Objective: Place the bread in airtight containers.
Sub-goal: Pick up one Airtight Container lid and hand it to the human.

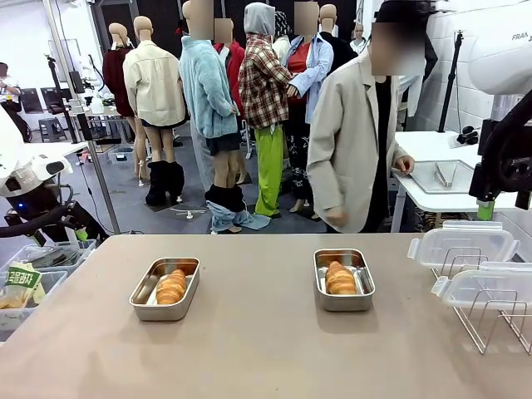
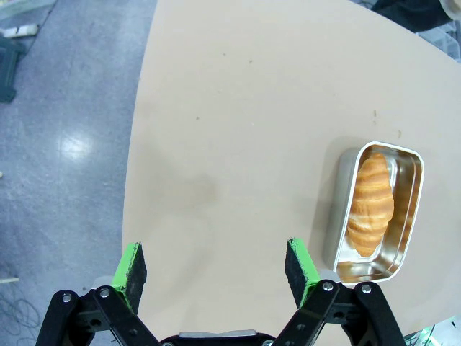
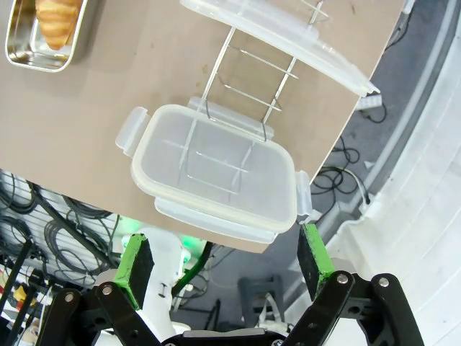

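Observation:
Two steel airtight containers stand uncovered on the table, the left one (image 1: 162, 313) and the right one (image 1: 345, 304). Each holds one golden piece of bread, left (image 1: 171, 285) and right (image 1: 341, 278). My left gripper (image 2: 215, 263) hangs open above bare tabletop, with a container (image 2: 408, 193) and its bread (image 2: 370, 205) off to its right. My right gripper (image 3: 223, 256) is open above a translucent lid (image 3: 216, 169) resting on a wire rack (image 3: 248, 79). A second lid (image 3: 281, 43) lies beyond. A container (image 3: 20, 45) with bread (image 3: 57, 14) shows at the top left of that view.
The two lids (image 1: 461, 245) (image 1: 486, 287) sit on the wire rack (image 1: 490, 320) at the table's right edge. A person in a beige coat (image 1: 349, 141) stands at the far side. Bins (image 1: 37, 278) stand off the table's left edge.

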Controlling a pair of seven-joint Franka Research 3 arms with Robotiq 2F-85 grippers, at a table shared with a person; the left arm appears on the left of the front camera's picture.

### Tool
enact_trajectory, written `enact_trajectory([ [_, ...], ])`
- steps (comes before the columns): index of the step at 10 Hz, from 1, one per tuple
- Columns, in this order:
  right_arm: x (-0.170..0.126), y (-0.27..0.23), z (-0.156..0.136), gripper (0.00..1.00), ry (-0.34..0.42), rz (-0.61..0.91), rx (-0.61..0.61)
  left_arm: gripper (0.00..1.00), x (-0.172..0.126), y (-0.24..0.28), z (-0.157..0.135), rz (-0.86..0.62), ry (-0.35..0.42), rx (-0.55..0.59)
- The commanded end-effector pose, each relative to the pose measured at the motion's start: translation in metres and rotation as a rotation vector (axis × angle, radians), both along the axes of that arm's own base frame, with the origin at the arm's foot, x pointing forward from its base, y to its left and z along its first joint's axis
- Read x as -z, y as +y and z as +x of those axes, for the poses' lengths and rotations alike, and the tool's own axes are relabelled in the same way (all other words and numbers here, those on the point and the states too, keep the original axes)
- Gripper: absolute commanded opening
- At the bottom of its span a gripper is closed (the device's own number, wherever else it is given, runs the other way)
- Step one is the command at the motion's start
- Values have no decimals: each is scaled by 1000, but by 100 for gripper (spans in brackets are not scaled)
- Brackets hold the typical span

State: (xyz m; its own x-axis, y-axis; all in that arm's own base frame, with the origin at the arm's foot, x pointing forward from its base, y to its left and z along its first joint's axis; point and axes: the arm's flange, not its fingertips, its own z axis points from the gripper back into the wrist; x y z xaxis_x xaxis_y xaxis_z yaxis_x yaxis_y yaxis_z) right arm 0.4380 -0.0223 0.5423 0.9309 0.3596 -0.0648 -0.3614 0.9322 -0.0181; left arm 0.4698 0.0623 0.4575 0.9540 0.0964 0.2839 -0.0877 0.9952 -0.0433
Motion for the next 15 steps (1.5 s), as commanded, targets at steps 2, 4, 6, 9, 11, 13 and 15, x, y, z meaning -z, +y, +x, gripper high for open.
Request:
enact_trajectory([
  [2, -1, 1, -1, 100, 1, 9, 4, 100, -2, 2, -2, 10, 1, 5],
  [4, -1, 1, -1, 100, 1, 9, 4, 100, -2, 2, -2, 10, 1, 5],
  [6, -1, 1, -1, 100, 1, 9, 4, 100, -2, 2, -2, 10, 1, 5],
  [9, -1, 1, -1, 100, 1, 9, 4, 100, -2, 2, -2, 10, 1, 5],
  [11, -1, 1, -1, 100, 1, 9, 4, 100, -2, 2, -2, 10, 1, 5],
  [13, -1, 1, -1, 100, 1, 9, 4, 100, -2, 2, -2, 10, 1, 5],
  [15, 0, 0, 0, 100, 0, 0, 0, 100, -2, 2, -2, 10, 1, 5],
])
